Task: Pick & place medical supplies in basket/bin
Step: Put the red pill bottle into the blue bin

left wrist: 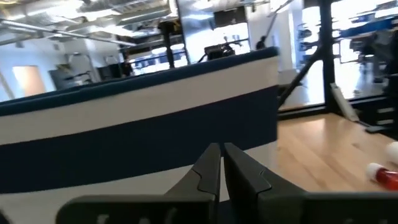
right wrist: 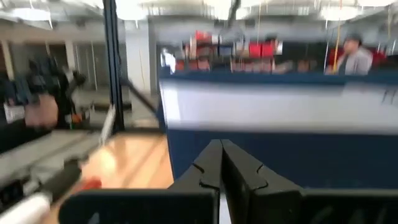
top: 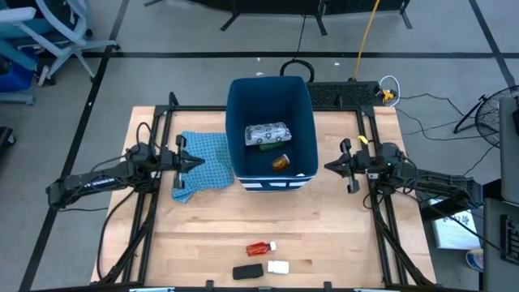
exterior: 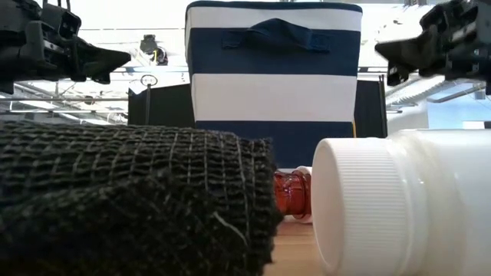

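Three items left at your near edge.
Both grippers, left (top: 197, 161) and right (top: 329, 166), clenched empty beside the bin (top: 240, 122); red piece (top: 257, 248) roughly midway.

A deep dark-blue bin (top: 302, 105) with white stripes stands upright mid-surface. Inside it are seen a white printed packet (top: 267, 131), a green oblong (top: 268, 145) and an orange pill bottle (top: 280, 163). Near the front edge lie a red piece (top: 258, 248), a black oblong (top: 247, 272) and a white block (top: 278, 267).

Bin (top: 243, 122) navy, white-striped; cloth (top: 203, 162) blue patterned; bottle (top: 280, 162) orange.
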